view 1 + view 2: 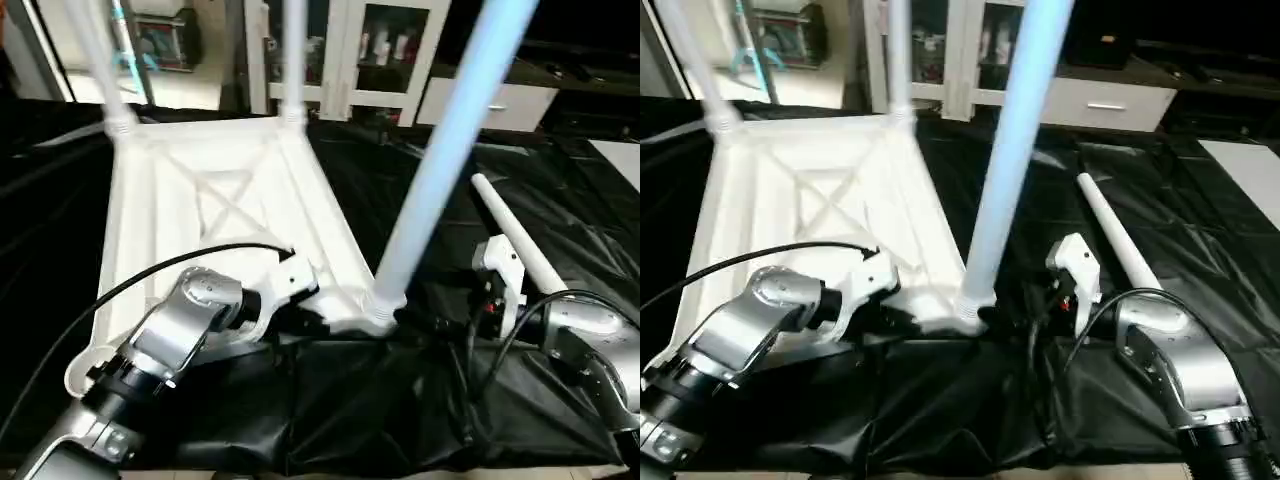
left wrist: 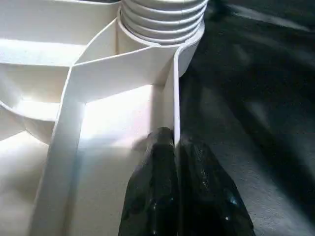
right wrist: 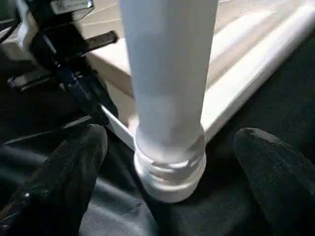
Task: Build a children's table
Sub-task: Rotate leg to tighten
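Observation:
The children's table lies upside down on a black cloth, its ribbed white top (image 1: 220,210) facing up. Two legs stand in the far corner sockets (image 1: 293,60) and a third leg (image 1: 440,160) stands in the near right socket (image 1: 380,310). Another white leg (image 1: 520,240) lies loose on the cloth to the right. My left gripper (image 2: 167,142) is shut on the top's thin rim wall just beside that near socket. My right gripper (image 3: 172,142) is open, one finger (image 3: 74,167) on each side of the standing leg's base, clear of it.
The black cloth (image 1: 400,420) covers the work surface and bunches up along the near edge. A white glass-door cabinet (image 1: 370,50) and a low drawer unit (image 1: 500,100) stand behind. A black cable (image 1: 150,275) arcs over my left forearm.

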Controlling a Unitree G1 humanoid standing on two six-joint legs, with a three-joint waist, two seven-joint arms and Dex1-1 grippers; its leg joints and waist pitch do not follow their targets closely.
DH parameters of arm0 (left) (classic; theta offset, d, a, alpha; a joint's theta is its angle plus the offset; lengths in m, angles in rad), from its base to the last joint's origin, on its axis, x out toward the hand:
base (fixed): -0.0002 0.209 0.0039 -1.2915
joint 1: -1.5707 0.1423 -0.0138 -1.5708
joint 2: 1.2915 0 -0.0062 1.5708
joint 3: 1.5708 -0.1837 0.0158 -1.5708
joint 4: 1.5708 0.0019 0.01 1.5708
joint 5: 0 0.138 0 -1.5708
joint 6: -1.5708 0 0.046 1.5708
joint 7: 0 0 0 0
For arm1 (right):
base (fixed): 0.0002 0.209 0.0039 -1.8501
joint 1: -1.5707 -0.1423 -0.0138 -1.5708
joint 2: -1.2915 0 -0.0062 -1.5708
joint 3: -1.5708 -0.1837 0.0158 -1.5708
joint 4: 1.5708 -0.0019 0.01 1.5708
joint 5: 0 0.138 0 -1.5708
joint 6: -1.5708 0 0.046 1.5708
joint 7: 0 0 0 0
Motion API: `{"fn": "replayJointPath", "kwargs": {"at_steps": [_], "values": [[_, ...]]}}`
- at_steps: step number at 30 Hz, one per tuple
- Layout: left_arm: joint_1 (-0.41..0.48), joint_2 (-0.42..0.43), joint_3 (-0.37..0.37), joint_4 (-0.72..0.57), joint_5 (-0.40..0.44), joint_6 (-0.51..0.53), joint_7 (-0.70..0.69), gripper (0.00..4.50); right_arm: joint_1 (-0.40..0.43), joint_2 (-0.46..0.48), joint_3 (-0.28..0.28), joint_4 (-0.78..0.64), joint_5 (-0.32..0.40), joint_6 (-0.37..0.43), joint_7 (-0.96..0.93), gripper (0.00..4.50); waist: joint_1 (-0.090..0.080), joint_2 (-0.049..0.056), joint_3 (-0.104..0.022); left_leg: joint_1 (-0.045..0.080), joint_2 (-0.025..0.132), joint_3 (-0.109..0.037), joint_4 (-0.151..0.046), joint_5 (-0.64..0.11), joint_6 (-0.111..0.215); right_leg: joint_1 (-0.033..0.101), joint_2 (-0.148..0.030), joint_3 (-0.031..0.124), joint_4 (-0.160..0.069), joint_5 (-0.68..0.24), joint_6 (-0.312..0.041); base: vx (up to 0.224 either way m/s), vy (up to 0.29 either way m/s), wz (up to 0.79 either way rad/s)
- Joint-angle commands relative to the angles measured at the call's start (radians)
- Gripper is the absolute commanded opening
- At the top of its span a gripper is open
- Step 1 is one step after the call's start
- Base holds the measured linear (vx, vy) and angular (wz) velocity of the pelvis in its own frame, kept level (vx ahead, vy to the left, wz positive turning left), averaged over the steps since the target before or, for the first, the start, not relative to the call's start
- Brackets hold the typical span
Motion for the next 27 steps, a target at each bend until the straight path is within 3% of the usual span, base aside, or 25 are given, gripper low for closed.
{"fn": "replayJointPath", "kwargs": {"at_steps": [1, 4, 9, 22, 23, 27], "values": [[-0.002, -0.028, -0.036, -0.072, -0.092, -0.029, -0.089, 0.00, -0.019, -0.018, 0.010, 0.021, -0.010, -0.018, 0.040, 4.45, -0.008, 0.000, -0.067, 0.012, 0.049, -0.010, -0.079, -0.205, 0.026, 0.041, -0.062, 0.053, -0.066, -0.272, -0.195, 0.000, 0.000, 0.00], [-0.001, -0.020, -0.040, -0.078, -0.093, -0.024, -0.099, 0.00, -0.037, -0.022, 0.022, 0.044, -0.012, -0.025, 0.072, 4.45, -0.003, -0.002, -0.068, 0.013, 0.050, -0.006, -0.077, -0.185, 0.032, 0.042, -0.061, 0.053, -0.061, -0.250, -0.208, 0.000, 0.000, 0.00], [0.001, -0.013, -0.044, -0.080, -0.086, -0.028, -0.109, 0.00, -0.070, -0.028, 0.050, 0.110, -0.028, -0.060, 0.131, 4.45, -0.004, -0.004, -0.068, 0.010, 0.049, -0.007, -0.076, -0.193, 0.027, 0.045, -0.064, 0.053, -0.065, -0.290, -0.194, 0.000, 0.000, 0.00], [-0.001, -0.005, -0.051, -0.070, -0.058, -0.040, -0.104, 0.00, -0.106, -0.014, 0.087, 0.221, -0.078, -0.164, 0.194, 3.52, -0.008, -0.003, -0.070, 0.009, 0.048, -0.007, -0.072, -0.186, 0.034, 0.047, -0.062, 0.051, -0.061, -0.275, -0.208, 0.000, 0.000, 0.00], [-0.001, -0.005, -0.051, -0.071, -0.058, -0.040, -0.103, 0.00, -0.108, -0.011, 0.087, 0.225, -0.079, -0.166, 0.194, 3.29, -0.008, -0.003, -0.070, 0.008, 0.048, -0.008, -0.072, -0.186, 0.035, 0.047, -0.062, 0.051, -0.061, -0.275, -0.209, 0.000, 0.000, 0.00], [-0.001, -0.006, -0.054, -0.071, -0.058, -0.039, -0.102, 0.00, -0.116, 0.005, 0.094, 0.245, -0.085, -0.183, 0.204, 3.17, -0.010, -0.005, -0.069, 0.008, 0.048, -0.008, -0.072, -0.200, 0.034, 0.046, -0.062, 0.051, -0.063, -0.297, -0.204, 0.000, 0.000, 0.00]]}}
